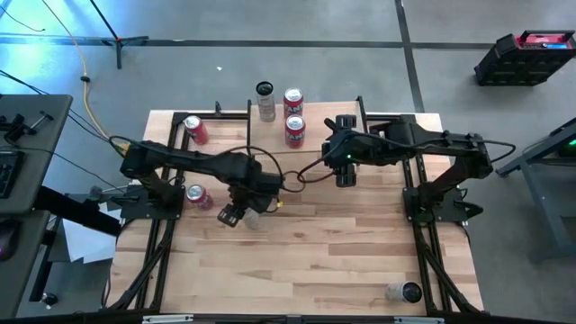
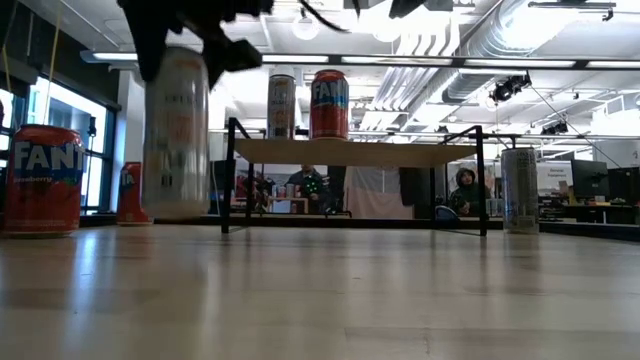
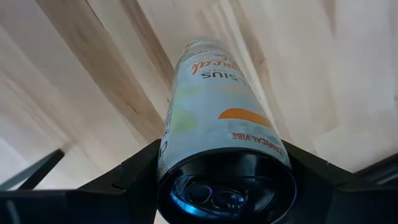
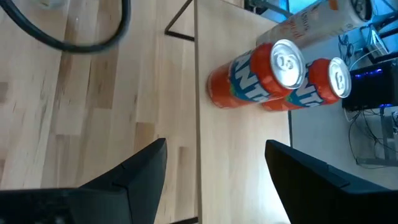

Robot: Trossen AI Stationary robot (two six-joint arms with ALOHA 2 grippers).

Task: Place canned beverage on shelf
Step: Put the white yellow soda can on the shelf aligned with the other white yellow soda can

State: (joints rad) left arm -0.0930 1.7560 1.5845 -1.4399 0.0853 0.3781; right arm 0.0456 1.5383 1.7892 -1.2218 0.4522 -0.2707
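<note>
Reading "TROPICAL VIBE" on held can (image 3: 217,118), "FANTA" cans (image 4: 258,71) shelved

Shelf (image 2: 355,152): three upright cans (image 2: 329,104) are crowding its left half, right half lying free. Surface (image 1: 306,252): middle and near stretch staying open; red cans (image 1: 195,130) are standing along the left edge.

You had the light wooden shelf (image 1: 315,121) at the far edge of the wooden surface (image 1: 306,252), with three upright cans on it: a slim silver one (image 1: 265,101) leftmost, two red ones (image 1: 293,117) beside it. The left tool (image 1: 236,212) held a slim white can (image 3: 217,124) near the surface's middle; the right tool (image 1: 346,174) hovered nearer the shelf.
</note>
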